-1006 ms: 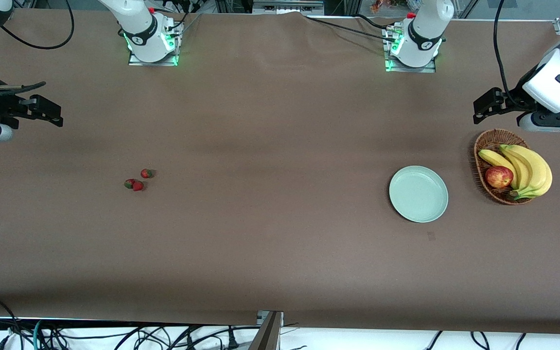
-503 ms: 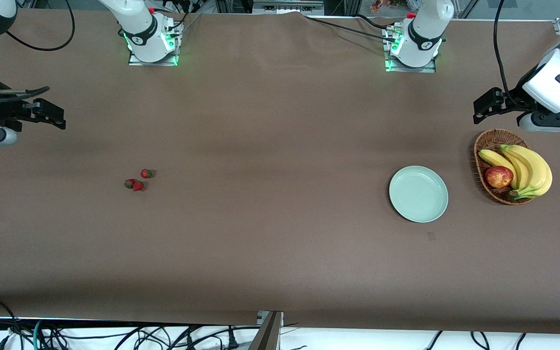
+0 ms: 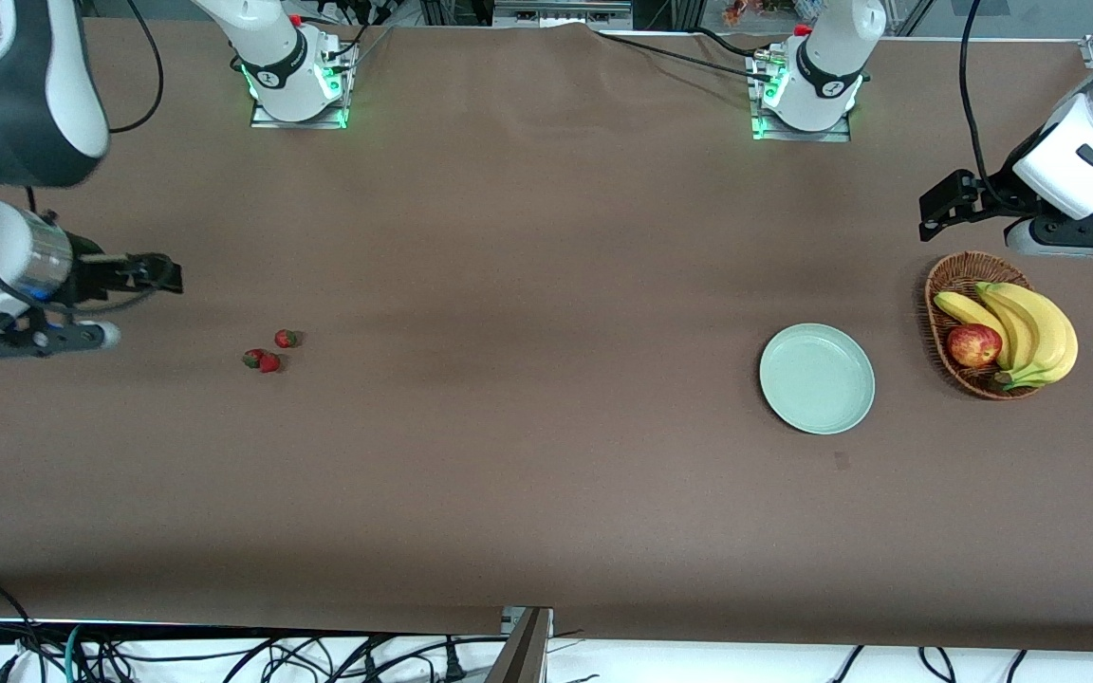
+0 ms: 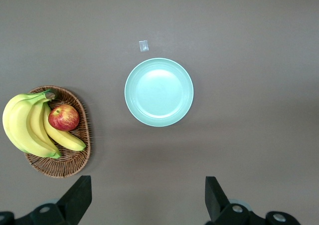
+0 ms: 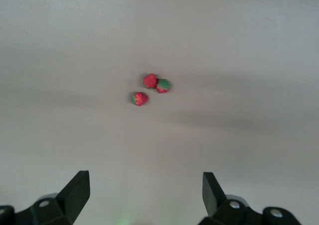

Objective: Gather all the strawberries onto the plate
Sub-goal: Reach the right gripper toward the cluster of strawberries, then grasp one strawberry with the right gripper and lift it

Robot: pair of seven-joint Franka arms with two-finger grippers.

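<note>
Three small red strawberries (image 3: 269, 353) with green caps lie close together on the brown table toward the right arm's end; they also show in the right wrist view (image 5: 149, 88). The pale mint-green plate (image 3: 817, 378) sits empty toward the left arm's end, and it shows in the left wrist view (image 4: 159, 92). My right gripper (image 3: 162, 275) is open and empty above the table, beside the strawberries and apart from them. My left gripper (image 3: 945, 201) is open and empty, up over the table beside the basket.
A brown wicker basket (image 3: 959, 275) with bananas (image 3: 1030, 327) and a red apple (image 3: 973, 344) stands beside the plate at the left arm's end. A small grey mark (image 3: 841, 461) lies on the table nearer the front camera than the plate.
My right arm has swung in from the table's end and its gripper has moved closer to the strawberries. The left gripper has barely shifted. Strawberries and plate have not moved.
</note>
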